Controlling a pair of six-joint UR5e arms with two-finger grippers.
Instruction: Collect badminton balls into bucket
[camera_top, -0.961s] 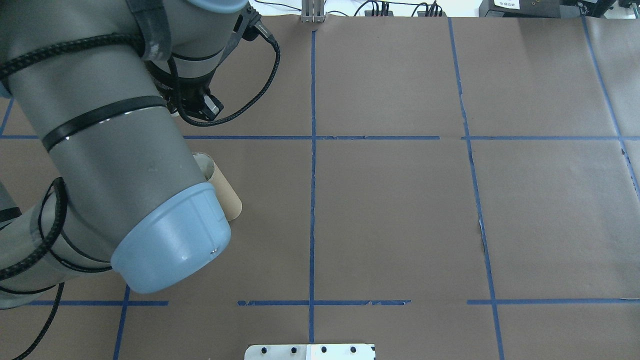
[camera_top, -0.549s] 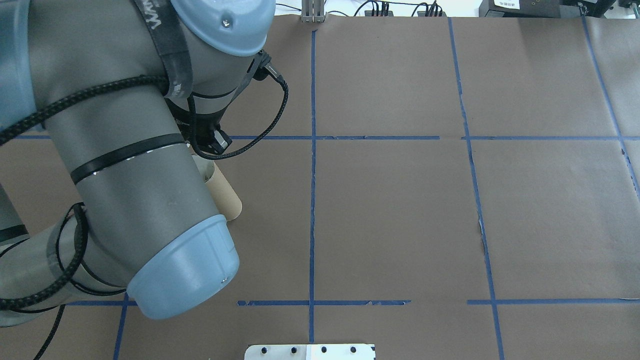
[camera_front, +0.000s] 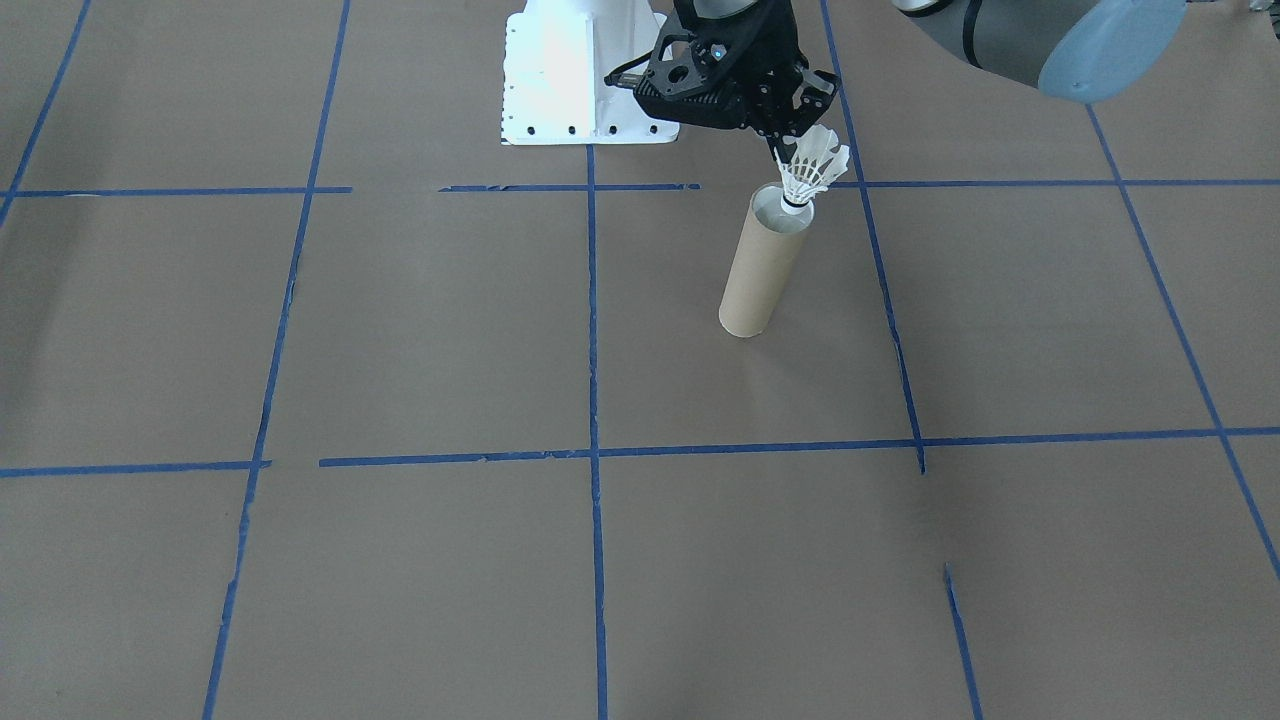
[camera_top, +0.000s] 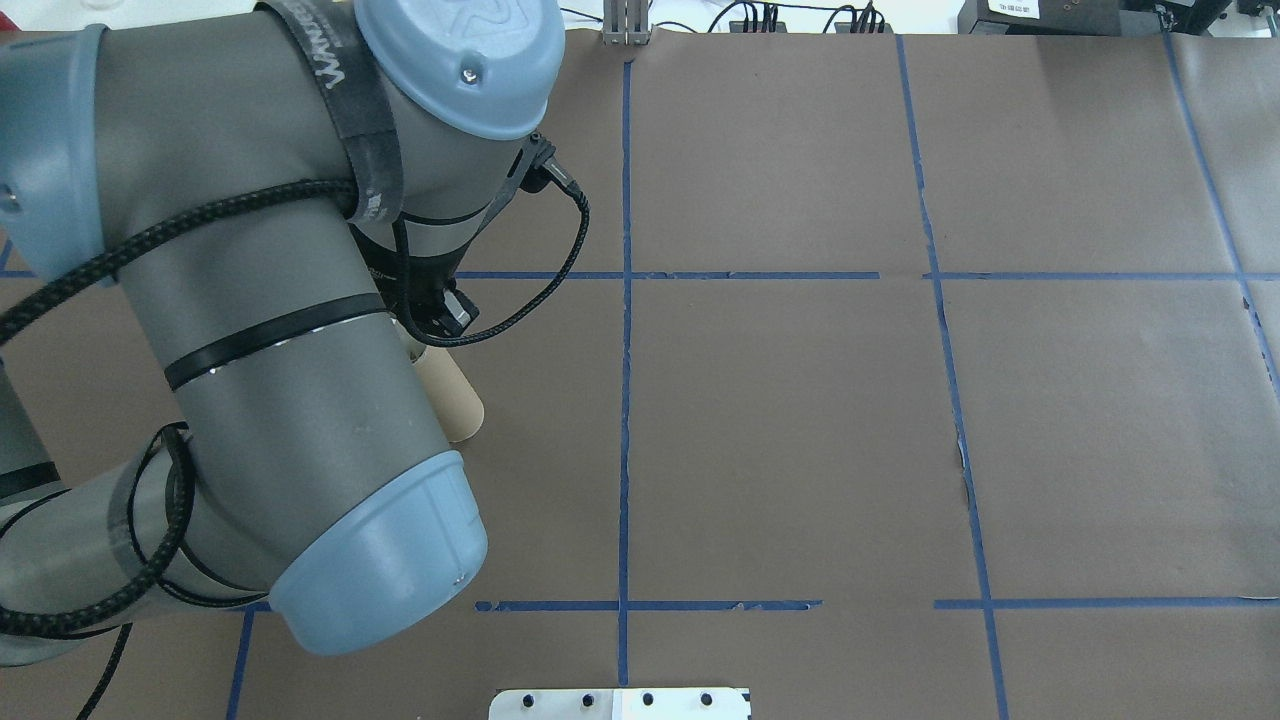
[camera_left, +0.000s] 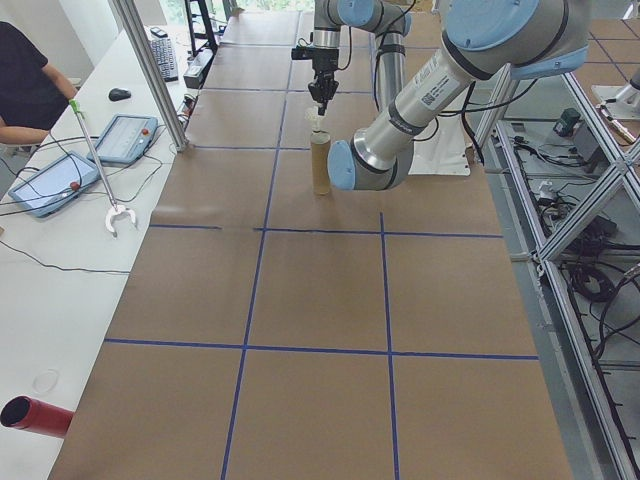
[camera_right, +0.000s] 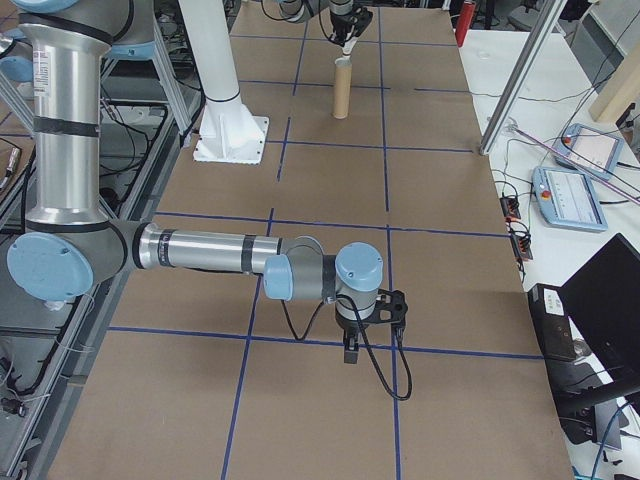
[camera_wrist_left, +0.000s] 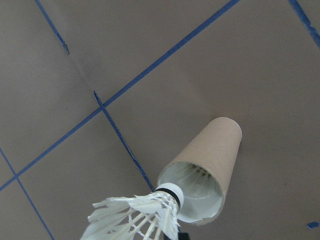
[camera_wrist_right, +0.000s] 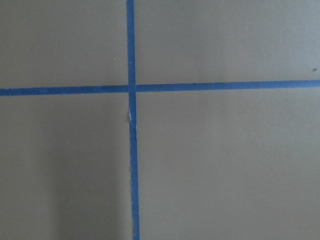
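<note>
Shuttlecock (camera_front: 812, 165) hanging cork-down at the mouth of the upright cardboard tube (camera_front: 762, 262), feathers pinched by the left gripper (camera_front: 782, 143), wrist pitched down from the white base (camera_front: 582, 75) side.

Overhead: left arm (camera_top: 280, 330) folded over the tube (camera_top: 455, 400), only the lower wall showing.

From the left end: left gripper (camera_left: 320, 98) pointing straight down above the tube (camera_left: 320, 163) (elbow bent toward the camera).

From the right end: right arm stretched low along the table, right gripper (camera_right: 352, 352) aimed down near a tape crossing; jaws impossible to judge.

Left wrist camera: cork tip (camera_wrist_left: 170, 192) just over the near rim of the tube (camera_wrist_left: 210, 160), white inside visible.

Right wrist camera: blue tape cross (camera_wrist_right: 131, 89) on brown paper only.
</note>
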